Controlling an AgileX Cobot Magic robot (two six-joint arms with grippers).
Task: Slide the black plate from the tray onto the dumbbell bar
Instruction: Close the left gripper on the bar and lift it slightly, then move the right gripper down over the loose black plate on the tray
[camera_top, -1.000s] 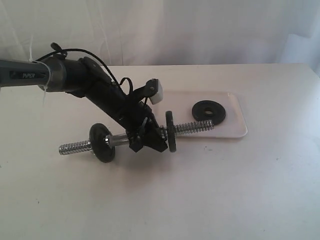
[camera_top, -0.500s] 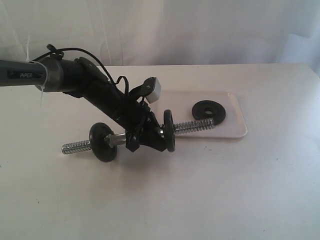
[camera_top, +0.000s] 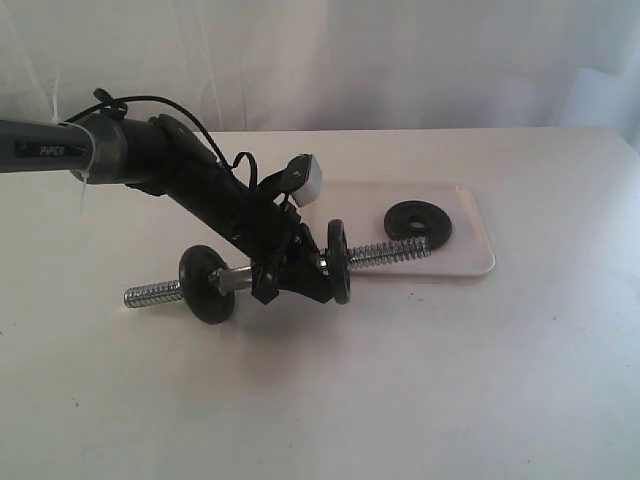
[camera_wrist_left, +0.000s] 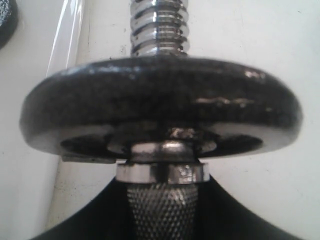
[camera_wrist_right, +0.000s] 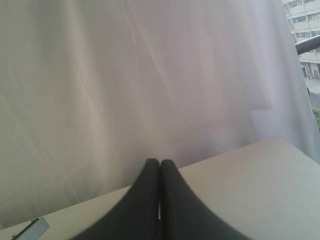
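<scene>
The black plate (camera_top: 418, 222) lies flat on the white tray (camera_top: 470, 255) at the right. The dumbbell bar (camera_top: 155, 293) runs across the table with two other black discs on it, one on the left (camera_top: 203, 285) and one on the right (camera_top: 339, 262). Its right threaded end (camera_top: 390, 252) reaches over the tray's near edge. My left gripper (camera_top: 290, 277) is shut on the bar's knurled handle (camera_wrist_left: 162, 210) between the discs; the right disc (camera_wrist_left: 160, 102) fills the left wrist view. My right gripper (camera_wrist_right: 159, 165) is shut on nothing, facing a curtain, out of the exterior view.
A white curtain (camera_top: 330, 60) hangs behind the table. The left arm (camera_top: 130, 150) reaches in from the left edge above the table. A corner of the black plate (camera_wrist_left: 6, 20) shows in the left wrist view beside the tray's edge (camera_wrist_left: 65, 37).
The left gripper has lifted and shifted the bar slightly, raising its right end over the tray; since half a second ago the bar has hardly moved, while the right gripper has risen.
</scene>
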